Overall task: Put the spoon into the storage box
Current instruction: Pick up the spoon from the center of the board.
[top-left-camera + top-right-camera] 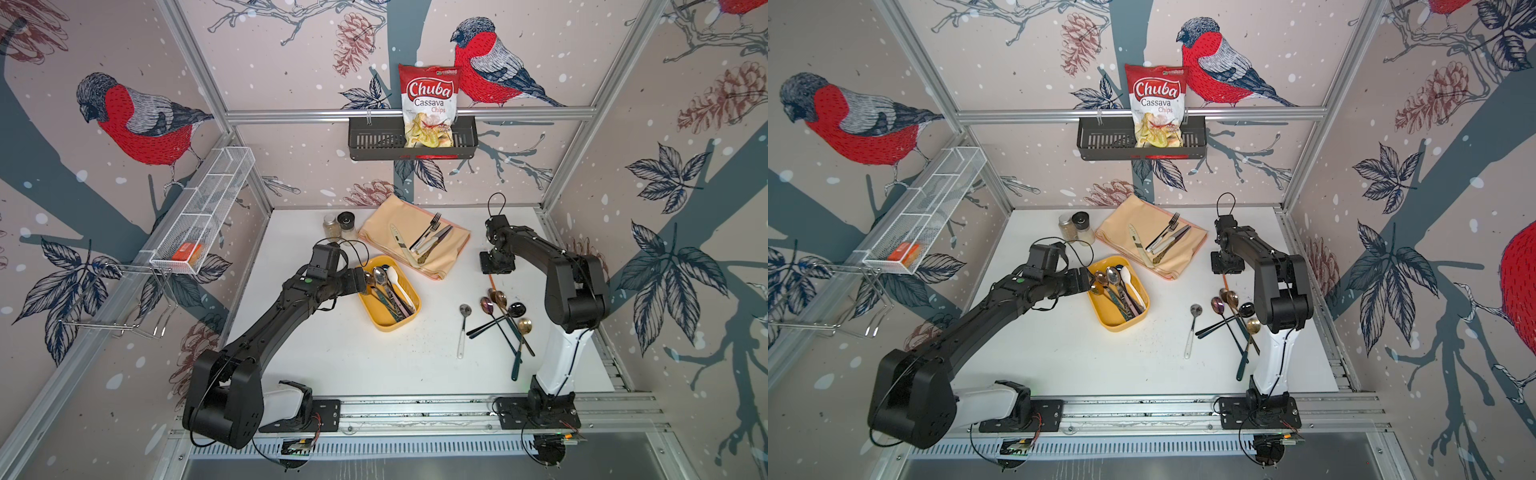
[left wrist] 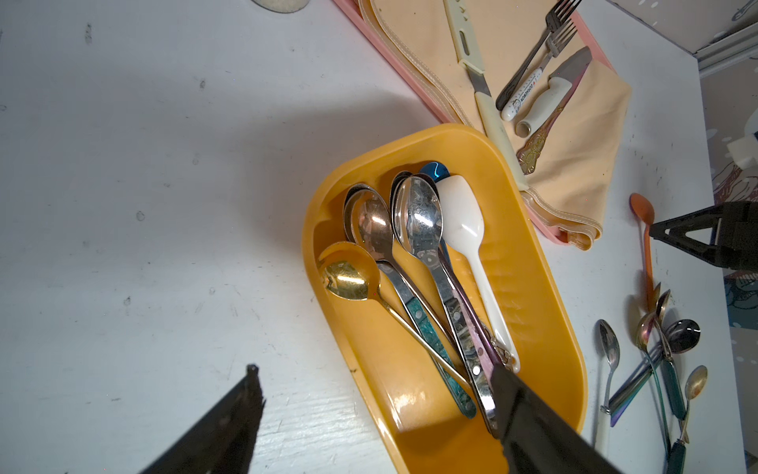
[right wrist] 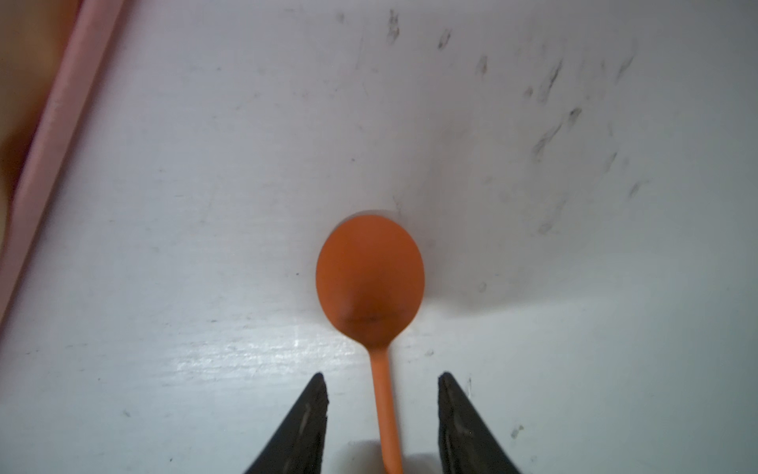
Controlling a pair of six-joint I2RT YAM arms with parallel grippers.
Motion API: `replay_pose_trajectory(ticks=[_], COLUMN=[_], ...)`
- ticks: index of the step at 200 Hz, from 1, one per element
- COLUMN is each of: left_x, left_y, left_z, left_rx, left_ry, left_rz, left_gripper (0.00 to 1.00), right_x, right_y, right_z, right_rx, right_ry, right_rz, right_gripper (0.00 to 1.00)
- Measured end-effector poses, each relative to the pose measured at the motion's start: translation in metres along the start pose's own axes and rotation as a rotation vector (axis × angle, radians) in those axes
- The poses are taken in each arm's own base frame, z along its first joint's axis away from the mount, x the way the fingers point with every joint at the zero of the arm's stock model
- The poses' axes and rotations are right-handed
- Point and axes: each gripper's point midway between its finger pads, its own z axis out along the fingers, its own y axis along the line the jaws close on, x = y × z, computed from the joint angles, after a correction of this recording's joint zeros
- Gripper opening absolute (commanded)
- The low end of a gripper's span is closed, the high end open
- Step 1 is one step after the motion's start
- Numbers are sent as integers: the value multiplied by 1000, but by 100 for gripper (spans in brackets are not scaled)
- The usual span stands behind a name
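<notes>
An orange spoon [image 3: 369, 279] lies flat on the white table, just right of the folded cloth. My right gripper [image 3: 382, 375] hangs low over it, open, one finger on each side of the thin handle with a gap on both sides. In both top views only a bit of that handle [image 1: 490, 279] [image 1: 1224, 279] shows under the gripper [image 1: 496, 266]. The yellow storage box [image 1: 384, 326] [image 2: 451, 131] sits mid-table and holds several spoons [image 2: 418, 221]. My left gripper [image 2: 375, 369] [image 1: 360, 281] is open at the box's left end, holding nothing.
Several loose spoons [image 1: 516, 309] lie crossed in front of the right arm, one silver spoon [image 1: 464, 309] apart to their left. A beige cloth [image 1: 382, 232] carries forks and knives. Two jars [image 1: 338, 226] stand at the back. A chips bag [image 1: 430, 104] stands in the black shelf basket.
</notes>
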Motion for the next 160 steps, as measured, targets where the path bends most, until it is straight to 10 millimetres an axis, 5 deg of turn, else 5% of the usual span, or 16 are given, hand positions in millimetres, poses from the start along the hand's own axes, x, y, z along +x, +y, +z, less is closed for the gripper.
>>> replay_pose_trajectory(ticks=[160], left_x=[3], left_y=[2], left_z=[0], left_rx=[-16], left_ry=[14], left_rz=[-2], left_gripper=[89], right_x=[5], right_y=[14], right_z=[20], right_rx=[-57], right_ry=[20], right_rz=[-28], right_gripper=[12])
